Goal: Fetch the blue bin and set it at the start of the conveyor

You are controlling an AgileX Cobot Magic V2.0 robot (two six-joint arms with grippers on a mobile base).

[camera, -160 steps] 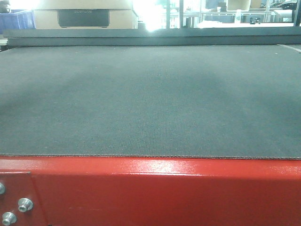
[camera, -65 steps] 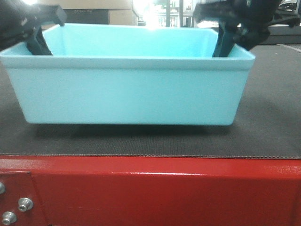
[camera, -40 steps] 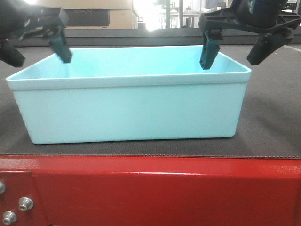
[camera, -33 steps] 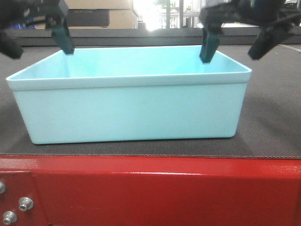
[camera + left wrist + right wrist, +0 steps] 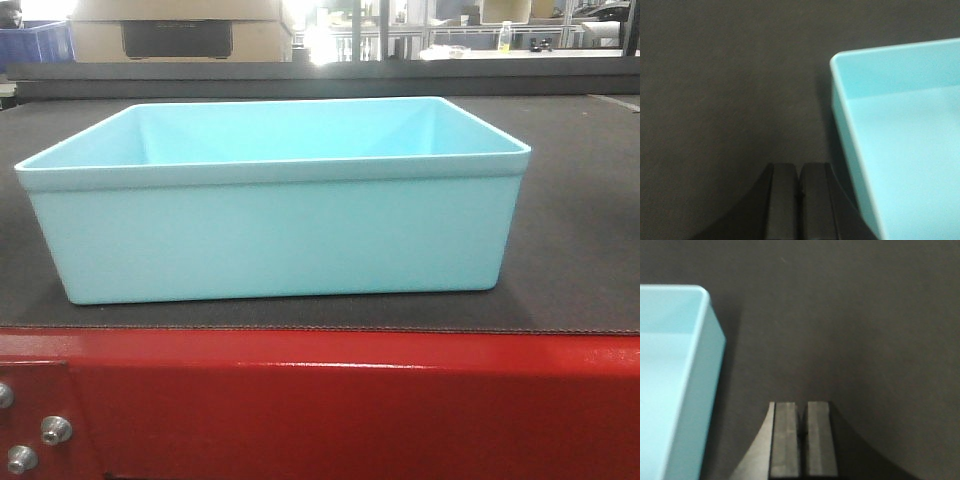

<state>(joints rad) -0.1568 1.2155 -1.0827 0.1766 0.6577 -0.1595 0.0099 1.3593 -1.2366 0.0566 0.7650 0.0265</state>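
The blue bin, a pale cyan tub, stands empty and level on the dark belt of the conveyor start, just behind its red frame. No gripper shows in the front view. In the left wrist view my left gripper is shut and empty over bare belt, just left of the bin's corner. In the right wrist view my right gripper is shut and empty over the belt, to the right of the bin's other end. Neither touches the bin.
Silver bolts sit in the red frame at lower left. Behind the belt stand a cardboard box with a dark panel, a dark blue crate and bright glazed racks.
The bin came down onto the belt held at both ends. Both grippers then let go, opened above its rim and rose out of the front view. The bin stays put.
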